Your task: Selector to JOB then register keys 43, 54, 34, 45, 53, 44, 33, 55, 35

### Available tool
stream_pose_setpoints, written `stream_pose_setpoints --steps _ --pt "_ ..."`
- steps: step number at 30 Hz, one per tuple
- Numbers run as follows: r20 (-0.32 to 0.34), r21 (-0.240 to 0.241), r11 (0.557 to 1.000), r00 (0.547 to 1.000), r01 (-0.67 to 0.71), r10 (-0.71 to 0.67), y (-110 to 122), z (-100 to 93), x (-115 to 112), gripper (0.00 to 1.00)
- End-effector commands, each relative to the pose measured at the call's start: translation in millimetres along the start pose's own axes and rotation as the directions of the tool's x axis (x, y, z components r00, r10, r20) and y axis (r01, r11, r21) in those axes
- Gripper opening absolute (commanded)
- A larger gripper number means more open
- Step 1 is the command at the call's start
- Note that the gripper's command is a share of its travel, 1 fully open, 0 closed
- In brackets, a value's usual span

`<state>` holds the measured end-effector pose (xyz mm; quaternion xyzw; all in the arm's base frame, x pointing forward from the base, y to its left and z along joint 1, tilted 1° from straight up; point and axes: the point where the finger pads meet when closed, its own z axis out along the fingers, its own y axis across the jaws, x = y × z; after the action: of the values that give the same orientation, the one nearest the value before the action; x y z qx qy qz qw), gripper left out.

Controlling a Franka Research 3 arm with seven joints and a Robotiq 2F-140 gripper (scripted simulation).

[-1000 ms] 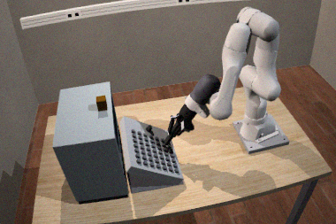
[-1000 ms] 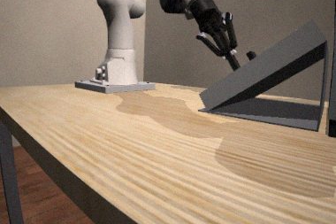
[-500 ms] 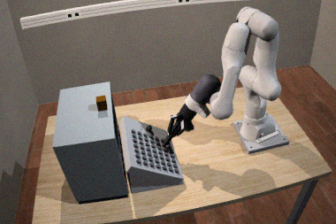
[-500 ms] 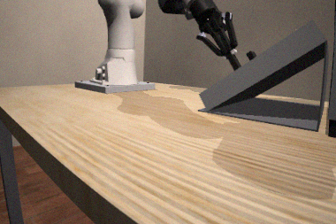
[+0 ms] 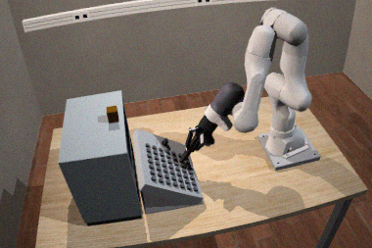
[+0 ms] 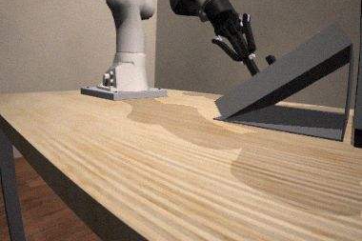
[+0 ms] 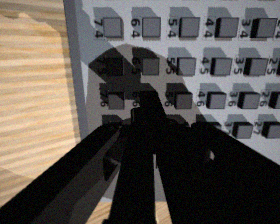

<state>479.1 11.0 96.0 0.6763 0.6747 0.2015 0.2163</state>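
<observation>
One arm: stood on a base plate on the bench, reaching down to the panel.
Hand: narrow, its fingers brought together around nothing; its tips were low over the panel, hiding the key beside label 66 in the wrist view. Contact could not be told.
Panel: sat tilted on the bench, between arm and cabinet.
Keys: stood in rows; those in open view, among them 54, 44, 34, 55, 45 and 35, were grey.
Knob: rose dark from the panel, near the tips; its setting was too small to read.
Block: lay on the cabinet.
</observation>
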Motion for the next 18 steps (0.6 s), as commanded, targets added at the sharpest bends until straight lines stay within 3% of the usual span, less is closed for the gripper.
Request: stream_pose_setpoints --steps 1,18 --pt "-0.002 -0.006 1.000 1.000 -0.009 0.009 2.2 0.2 0.8 0.10" --pt "-0.002 -0.006 1.000 1.000 -0.009 0.009 2.2 5.7 0.8 0.10"
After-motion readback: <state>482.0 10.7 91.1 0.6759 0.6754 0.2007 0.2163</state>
